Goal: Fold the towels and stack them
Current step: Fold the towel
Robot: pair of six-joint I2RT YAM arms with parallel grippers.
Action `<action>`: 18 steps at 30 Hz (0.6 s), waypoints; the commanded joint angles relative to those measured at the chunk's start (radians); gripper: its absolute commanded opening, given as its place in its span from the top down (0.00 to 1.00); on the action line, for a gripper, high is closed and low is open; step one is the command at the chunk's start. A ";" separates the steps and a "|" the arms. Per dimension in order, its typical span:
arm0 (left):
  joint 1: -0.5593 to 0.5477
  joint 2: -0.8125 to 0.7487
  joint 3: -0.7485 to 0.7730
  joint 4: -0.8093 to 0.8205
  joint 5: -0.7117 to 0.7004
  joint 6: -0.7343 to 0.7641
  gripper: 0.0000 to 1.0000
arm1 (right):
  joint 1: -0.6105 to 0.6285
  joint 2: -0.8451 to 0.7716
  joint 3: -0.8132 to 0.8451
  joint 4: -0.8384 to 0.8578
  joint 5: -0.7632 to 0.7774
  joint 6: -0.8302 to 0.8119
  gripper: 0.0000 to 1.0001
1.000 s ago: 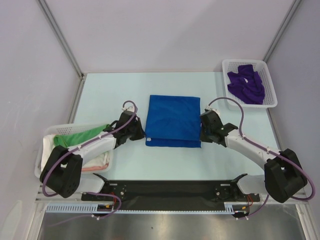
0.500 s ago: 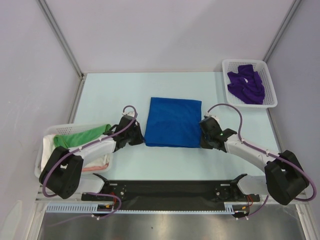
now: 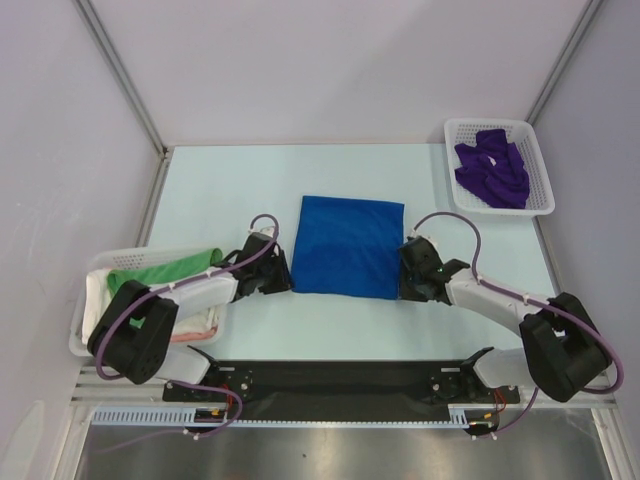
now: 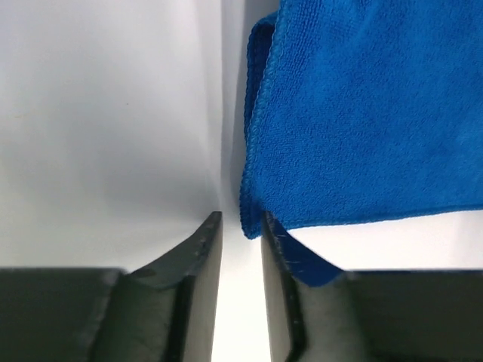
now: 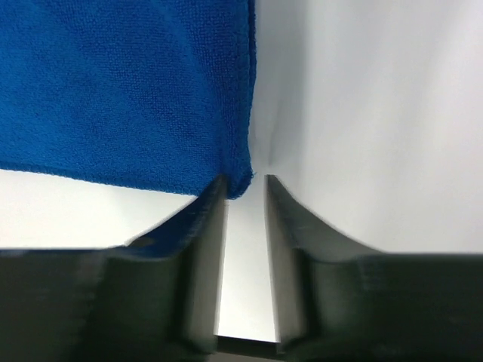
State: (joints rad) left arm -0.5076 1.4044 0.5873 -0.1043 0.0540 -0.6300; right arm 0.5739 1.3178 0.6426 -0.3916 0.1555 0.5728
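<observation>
At far left, near the desk's [image 3: 200,190] front edge: a white mesh basket [image 3: 85,345] holding a green towel [image 3: 165,270] draped over white and pinkish towels [image 3: 205,322]. Just right of it, the left gripper [image 3: 283,280] low at the near left corner of the blue towel [image 3: 348,245]. From the left wrist view, jaws parted by a narrow gap, the blue towel's corner [image 4: 253,222] lying at the tip of the right-hand finger [image 4: 283,256] and not clamped between the two; bare pale desk showing through the gap.

Centre: blue towel folded into a near-square, flat on the desk, layered edges visible along its left side in the left wrist view.

Right of it, the right gripper [image 3: 405,283] at the towel's near right corner. From the right wrist view, jaws likewise slightly spread, the blue corner [image 5: 238,181] touching the tip of the left-hand finger [image 5: 204,219], nothing pinched.

Far right, at the back corner: a second white mesh basket [image 3: 540,175] with a crumpled purple towel [image 3: 492,168] inside, well apart from both arms.
</observation>
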 commanded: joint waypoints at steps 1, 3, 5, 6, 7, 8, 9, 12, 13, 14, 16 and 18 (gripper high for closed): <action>-0.006 -0.045 0.055 -0.040 -0.023 0.001 0.61 | -0.031 -0.064 0.029 -0.016 -0.005 -0.017 0.62; -0.008 -0.094 0.095 -0.095 -0.051 0.009 0.57 | -0.083 -0.094 0.060 -0.029 -0.030 -0.031 0.58; -0.003 -0.137 0.156 -0.139 -0.097 0.019 0.51 | -0.141 -0.114 0.094 -0.024 -0.075 -0.053 0.55; 0.000 -0.139 0.181 -0.149 -0.118 0.024 0.49 | -0.167 -0.105 0.150 -0.013 -0.100 -0.063 0.54; 0.017 -0.133 0.213 -0.156 -0.123 0.030 0.46 | -0.219 -0.091 0.179 -0.009 -0.121 -0.073 0.54; 0.027 -0.122 0.283 -0.170 -0.126 0.041 0.46 | -0.239 -0.041 0.218 -0.003 -0.135 -0.095 0.54; 0.037 -0.084 0.316 -0.164 -0.146 0.049 0.45 | -0.262 -0.008 0.251 0.003 -0.136 -0.105 0.54; 0.090 0.051 0.451 -0.138 -0.134 0.076 0.42 | -0.354 0.140 0.389 0.061 -0.218 -0.108 0.56; 0.119 0.089 0.486 -0.126 -0.125 0.084 0.40 | -0.368 0.184 0.446 0.078 -0.234 -0.105 0.56; 0.136 0.143 0.564 -0.115 -0.102 0.099 0.39 | -0.394 0.223 0.477 0.088 -0.244 -0.102 0.56; 0.168 0.281 0.636 -0.083 -0.010 0.116 0.39 | -0.414 0.352 0.572 0.111 -0.283 -0.091 0.57; 0.179 0.353 0.715 -0.034 0.029 0.141 0.39 | -0.434 0.429 0.623 0.157 -0.313 -0.077 0.58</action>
State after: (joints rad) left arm -0.3538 1.6455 1.2278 -0.1905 -0.0067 -0.5507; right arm 0.1638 1.6562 1.1950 -0.2989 -0.0734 0.4938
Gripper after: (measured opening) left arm 0.611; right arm 0.426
